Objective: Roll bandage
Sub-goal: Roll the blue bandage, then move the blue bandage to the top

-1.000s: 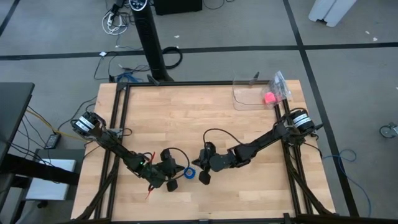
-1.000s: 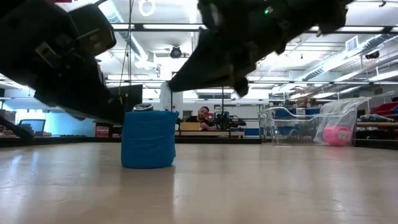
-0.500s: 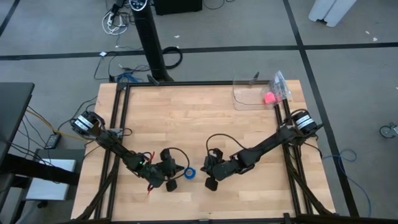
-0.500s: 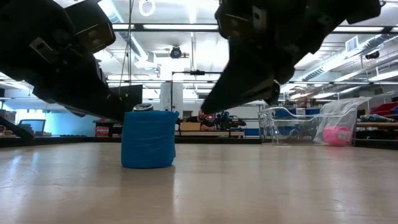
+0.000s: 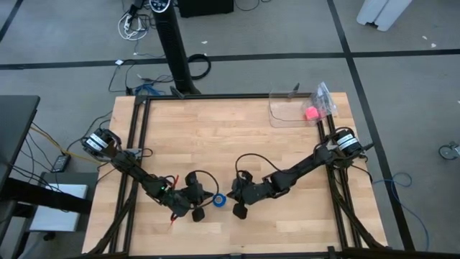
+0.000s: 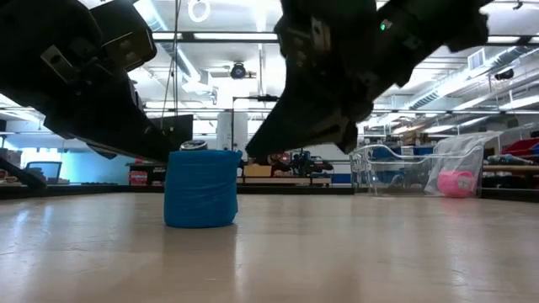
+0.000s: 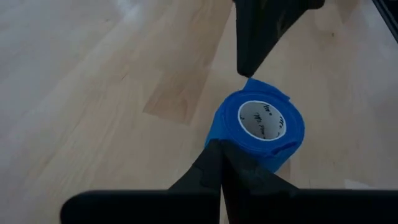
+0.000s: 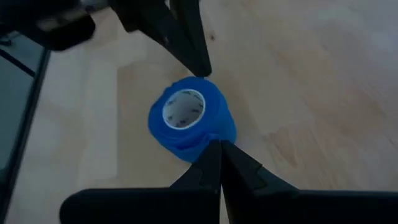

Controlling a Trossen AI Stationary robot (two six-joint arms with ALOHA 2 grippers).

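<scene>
One bandage (image 5: 218,201), rolled into a bright blue coil, stands on end on the wooden bench (image 5: 215,137) close to its near edge, about midway between the left and right edges. The left end effector (image 5: 203,202) sits just beside it on the left-edge side and the right end effector (image 5: 237,203) just beside it on the right-edge side, so the coil is hemmed in between two dark arms. Both end effectors have their fingers pressed together with nothing between them; in each wrist view that arm's closed tips point at the coil, with the other arm's closed tips at the coil's far side.

At the far right corner of the bench lies one clear plastic container (image 5: 286,109) with one crumpled clear bag (image 5: 323,97) and one small pink ball (image 5: 310,112) beside it, well apart from the coil.

The left wrist view shows the bandage (image 7: 261,129) from above: a white inner core with small print, hidden from the level camera. The low view shows the bandage (image 6: 200,188) standing upright on the bench, both arms raised above it, and the pink ball (image 6: 457,183) far off behind.
</scene>
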